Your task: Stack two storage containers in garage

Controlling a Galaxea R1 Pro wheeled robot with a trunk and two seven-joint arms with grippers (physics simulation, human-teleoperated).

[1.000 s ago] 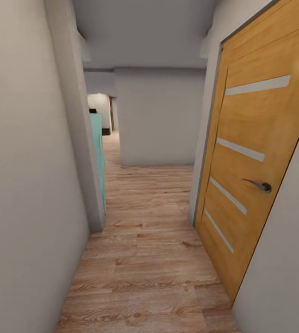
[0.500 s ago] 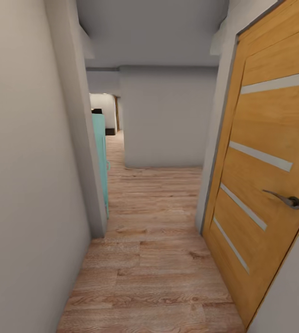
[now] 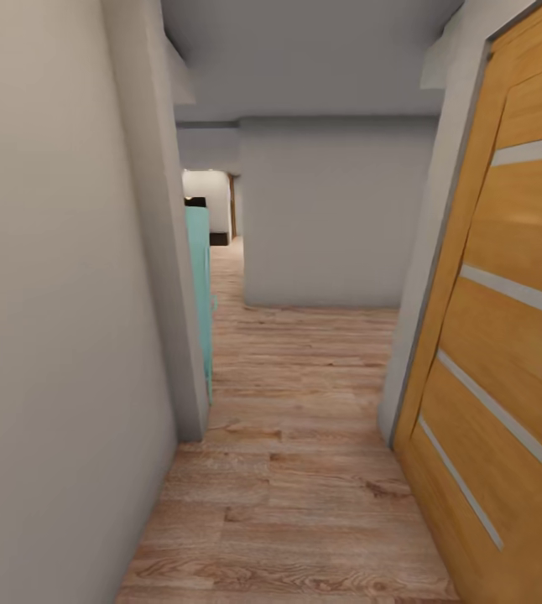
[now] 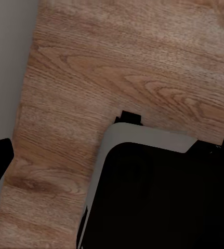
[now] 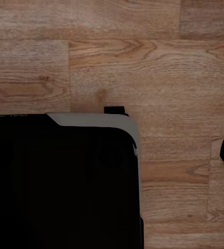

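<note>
In the head view the robot is facing down a narrow corridor with a light wood-plank floor; a pale grey wall is running along the near left, a honey-coloured wooden door with pale horizontal strips is standing at the near right, a turquoise panel is showing edge-on past the left wall's corner, and a plain grey wall is closing the passage farther on, with a brighter opening at the far left of it. The two orange-red containers are lying somewhere out of sight, so which way they lie from either gripper, which arm is nearer, and how their long axes are pointing cannot be told; by my judgement the coming move is more driving, not reaching. In the left wrist view a dark rounded body with a pale grey rim is hanging over the planks beside a strip of grey wall; the jaws' state cannot be told. In the right wrist view a similar black body with a grey edge is hovering over the planks; there too I cannot tell whether the jaws are spread or pressed together.
</note>
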